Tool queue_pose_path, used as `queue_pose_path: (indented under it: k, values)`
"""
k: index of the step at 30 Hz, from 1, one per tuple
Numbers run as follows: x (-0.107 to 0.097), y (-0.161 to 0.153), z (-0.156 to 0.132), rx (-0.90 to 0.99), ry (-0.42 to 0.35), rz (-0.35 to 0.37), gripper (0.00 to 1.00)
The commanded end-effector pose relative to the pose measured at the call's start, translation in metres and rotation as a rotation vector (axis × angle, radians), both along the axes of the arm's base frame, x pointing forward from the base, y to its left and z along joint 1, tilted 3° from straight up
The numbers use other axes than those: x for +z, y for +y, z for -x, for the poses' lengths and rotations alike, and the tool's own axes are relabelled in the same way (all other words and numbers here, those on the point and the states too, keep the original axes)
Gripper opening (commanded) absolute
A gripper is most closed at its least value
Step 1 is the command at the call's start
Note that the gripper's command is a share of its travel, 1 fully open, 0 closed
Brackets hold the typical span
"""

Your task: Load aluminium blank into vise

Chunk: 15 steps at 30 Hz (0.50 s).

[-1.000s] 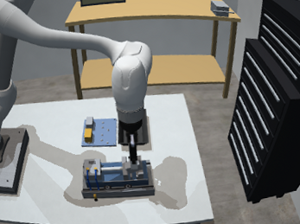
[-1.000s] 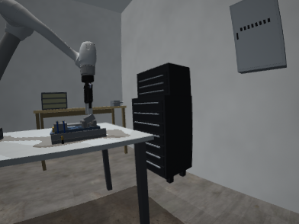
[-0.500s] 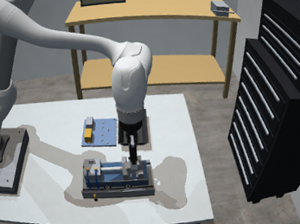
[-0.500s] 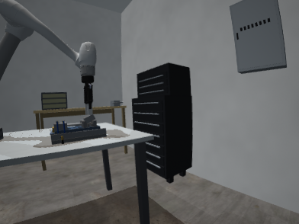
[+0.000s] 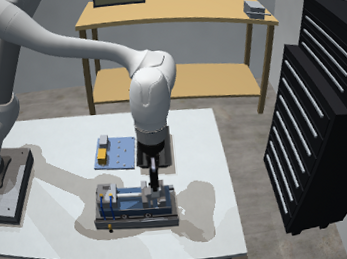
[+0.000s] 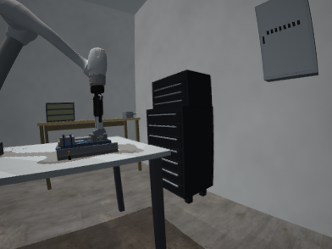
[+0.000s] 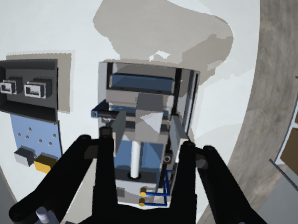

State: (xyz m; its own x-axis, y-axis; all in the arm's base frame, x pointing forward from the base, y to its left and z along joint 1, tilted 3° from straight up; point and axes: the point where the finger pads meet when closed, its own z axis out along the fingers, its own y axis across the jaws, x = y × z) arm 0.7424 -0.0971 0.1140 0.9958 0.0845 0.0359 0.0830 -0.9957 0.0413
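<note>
The black two-finger gripper [image 7: 145, 141] hangs directly over the blue-and-grey open vise [image 5: 136, 220] on the white surface [image 5: 53, 139]. Its jaws are partly spread and straddle a grey aluminium blank [image 7: 143, 121] that lies between and just below them in the vise; they do not appear to pinch it.

The step in hand is judged to be seating the blank. It may sit tilted; this cannot be confirmed.

The next move calls for keeping the gripper down at the vise and lowering it slightly to work on the blank.
</note>
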Motion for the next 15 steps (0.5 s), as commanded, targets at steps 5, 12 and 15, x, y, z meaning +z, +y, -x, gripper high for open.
queue_pose_path:
  k: [5,12,15]
  values:
    - [-0.0023,-0.0001,-0.0001,0.000,0.000,0.000,0.40]
    - [-0.0051,-0.0002,-0.0002,0.000,0.000,0.000,0.40]
    - [-0.0059,-0.0002,-0.0002,0.000,0.000,0.000,0.40]
